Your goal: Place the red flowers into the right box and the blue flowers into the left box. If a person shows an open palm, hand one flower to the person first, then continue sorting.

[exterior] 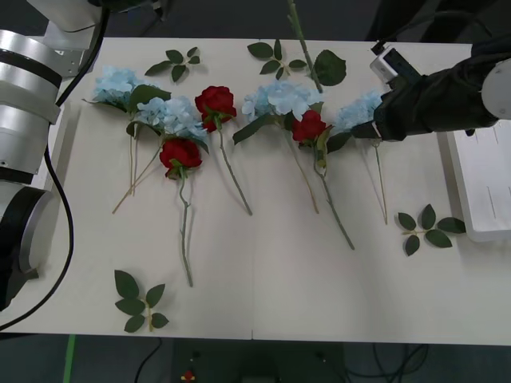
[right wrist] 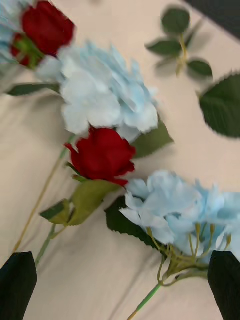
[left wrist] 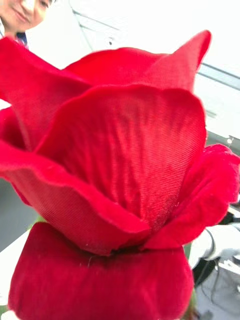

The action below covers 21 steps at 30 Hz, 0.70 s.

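Observation:
Three red flowers (exterior: 215, 104) and several blue flowers (exterior: 172, 116) lie in a row on the cream table (exterior: 319, 287). My right gripper (right wrist: 120, 292) is open, its black fingers (right wrist: 17, 285) either side of the rightmost blue flower (right wrist: 170, 205), still well above the bloom. A red flower (right wrist: 102, 155) lies just beyond it. Another red flower (left wrist: 120, 165) is held up in the air close before my left wrist camera, and its stem (exterior: 302, 44) hangs at the table's far edge. The right box (exterior: 479, 183) is at the right edge. The left box shows partly behind my left arm; no open palm is in view.
Loose leaf sprigs lie at the far side (exterior: 180, 62), near the right box (exterior: 427, 227) and at the front left (exterior: 137, 302). My left arm (exterior: 24, 128) covers the table's left edge. The table's front half is mostly bare.

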Tool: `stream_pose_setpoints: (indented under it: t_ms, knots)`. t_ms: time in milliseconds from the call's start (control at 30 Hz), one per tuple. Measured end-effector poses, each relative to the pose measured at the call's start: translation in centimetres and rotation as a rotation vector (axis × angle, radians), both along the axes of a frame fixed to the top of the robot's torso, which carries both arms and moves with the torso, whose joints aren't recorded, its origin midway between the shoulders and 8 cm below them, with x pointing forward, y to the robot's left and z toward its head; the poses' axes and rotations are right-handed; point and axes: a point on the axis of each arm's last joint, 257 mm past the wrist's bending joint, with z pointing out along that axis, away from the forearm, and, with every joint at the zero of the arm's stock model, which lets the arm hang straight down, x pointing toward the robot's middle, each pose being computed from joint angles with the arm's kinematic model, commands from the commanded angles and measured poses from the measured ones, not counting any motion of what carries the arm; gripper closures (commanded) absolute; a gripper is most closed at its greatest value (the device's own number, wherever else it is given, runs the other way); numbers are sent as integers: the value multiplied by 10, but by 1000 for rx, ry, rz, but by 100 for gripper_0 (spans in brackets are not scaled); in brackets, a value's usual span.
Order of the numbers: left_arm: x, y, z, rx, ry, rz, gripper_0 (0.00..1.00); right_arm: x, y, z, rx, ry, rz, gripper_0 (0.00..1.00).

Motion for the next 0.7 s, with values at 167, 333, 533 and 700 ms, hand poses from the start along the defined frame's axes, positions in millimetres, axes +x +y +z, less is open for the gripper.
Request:
stream_pose_setpoints:
  t_ms: [167,333,533,700]
  knots:
    - [11,-19,-8,0,-12,48,100,-42,14,45,222,-33,121,0]
    - [19,-41,-16,-36,58,71,100,-73,-9,62,219,-202,289,0]
    - [16,-56,-27,-34,102,52,100,-104,-23,80,448,-88,255,0]
    - [15,-56,-26,-41,106,48,100,-113,-13,98,580,-71,270,0]
